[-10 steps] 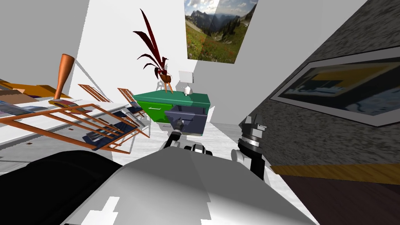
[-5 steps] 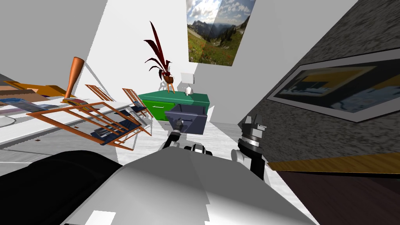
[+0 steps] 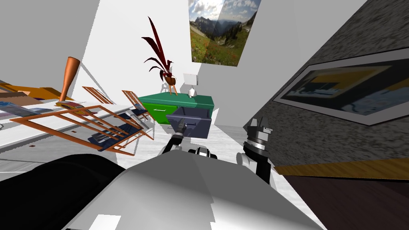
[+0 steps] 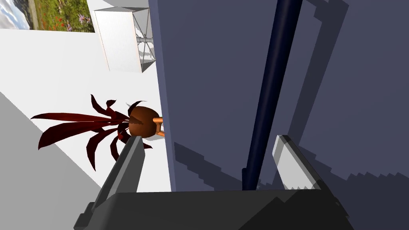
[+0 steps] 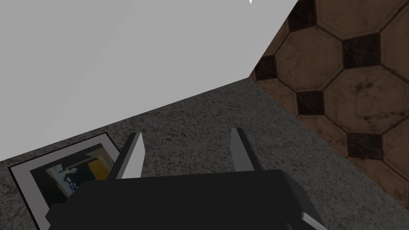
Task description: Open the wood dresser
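Observation:
A green dresser [image 3: 157, 108] stands by the far wall, and its dark blue-grey drawer [image 3: 197, 123] sticks out toward me. My left gripper [image 3: 179, 124] is at the front of that drawer. In the left wrist view the drawer front [image 4: 207, 80] is close up and its dark bar handle [image 4: 271, 88] runs between the fingers. The left gripper [image 4: 209, 147] is open, and neither finger presses the bar. One finger lies past the drawer's top edge. My right gripper [image 3: 259, 121] is raised beside the chest and is open [image 5: 185, 147] and empty.
A dark red plant [image 3: 159, 60] and a small white lamp [image 3: 191, 86] stand on the dresser. Orange chairs [image 3: 88, 123] and a white table with an orange vase [image 3: 68, 78] are on the left. A dark speckled wall with a framed picture [image 3: 351, 92] runs close along the right.
My head view has swung slightly. The left gripper sits a little higher and further left, and the drawer front has come with it, a touch further out.

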